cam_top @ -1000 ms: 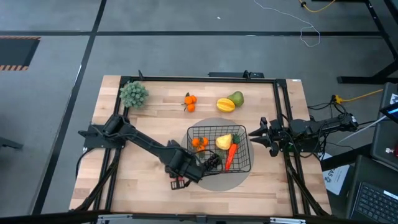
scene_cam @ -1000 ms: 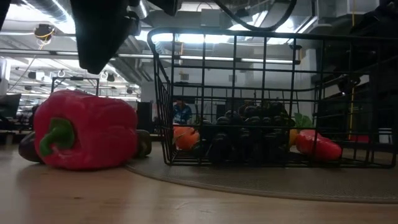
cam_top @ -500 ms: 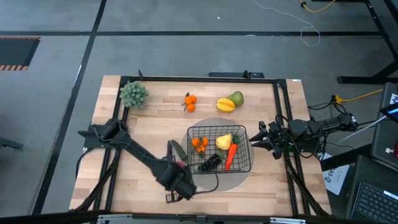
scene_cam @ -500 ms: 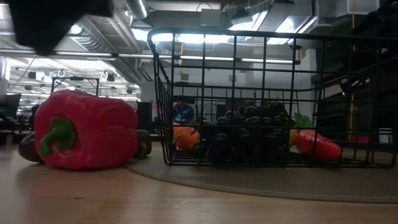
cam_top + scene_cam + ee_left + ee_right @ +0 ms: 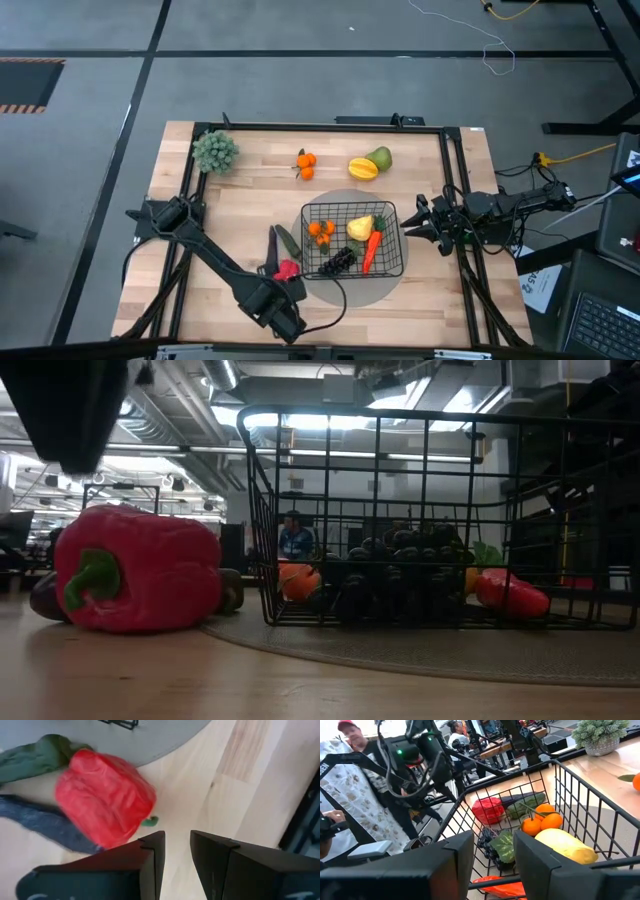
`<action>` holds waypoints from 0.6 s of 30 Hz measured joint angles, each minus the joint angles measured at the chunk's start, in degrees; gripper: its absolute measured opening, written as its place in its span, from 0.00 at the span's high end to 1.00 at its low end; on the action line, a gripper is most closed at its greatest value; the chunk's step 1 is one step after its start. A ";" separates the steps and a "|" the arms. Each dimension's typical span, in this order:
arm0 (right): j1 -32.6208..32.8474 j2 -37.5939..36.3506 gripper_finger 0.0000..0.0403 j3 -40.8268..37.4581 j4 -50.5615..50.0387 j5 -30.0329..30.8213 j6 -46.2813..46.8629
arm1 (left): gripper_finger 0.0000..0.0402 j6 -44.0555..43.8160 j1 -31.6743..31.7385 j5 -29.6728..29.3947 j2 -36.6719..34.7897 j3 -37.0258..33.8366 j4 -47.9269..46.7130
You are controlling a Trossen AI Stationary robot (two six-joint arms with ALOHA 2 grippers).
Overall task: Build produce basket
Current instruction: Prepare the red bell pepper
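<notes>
Pale wooden planks make up the table (image 5: pixel 240 200), which is edged by a dark metal frame and stands on a grey floor. A grey round mat (image 5: pixel 330 290) lies on the right half of the table, and the black wire basket (image 5: pixel 398 262) stands on it. Inside the basket are an orange cluster (image 5: pixel 320 230), a yellow fruit (image 5: pixel 359 228), an orange carrot (image 5: pixel 371 250) and dark grapes (image 5: pixel 338 262). Just beside the basket's left side, at the mat's edge, the red pepper (image 5: pixel 288 269) rests on the wood. The green cucumber (image 5: pixel 289 243) and the purple eggplant (image 5: pixel 273 246) lie touching it on its far side.

Near the table's far edge, a second orange cluster (image 5: pixel 305 163) sits apart from a yellow fruit (image 5: pixel 362 168) and a green fruit (image 5: pixel 380 157), which touch each other. A small potted plant (image 5: pixel 214 151) stands at the far left corner.

The left gripper (image 5: pixel 281 318) is at the near edge of the table, just short of the pepper; its wrist view shows the fingers (image 5: pixel 150 860) a narrow gap apart with nothing between them. The right gripper (image 5: pixel 418 222) hangs beside the basket's right wall, its fingers (image 5: pixel 462 855) parted and empty, looking over the rim at the produce. In that view a person in a patterned shirt (image 5: pixel 350 795) stands beyond the table.
</notes>
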 joint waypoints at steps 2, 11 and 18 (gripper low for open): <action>0.01 0.00 0.67 -0.01 0.00 0.00 0.00 | 0.80 -0.08 0.10 -0.18 0.04 -1.49 1.59; 0.01 0.00 0.67 -0.01 0.00 0.04 2.30 | 0.80 1.54 3.10 -2.60 0.09 -6.52 4.59; 0.00 0.00 0.67 0.01 0.00 0.04 3.03 | 0.80 -3.87 3.69 -2.81 0.11 -10.20 3.78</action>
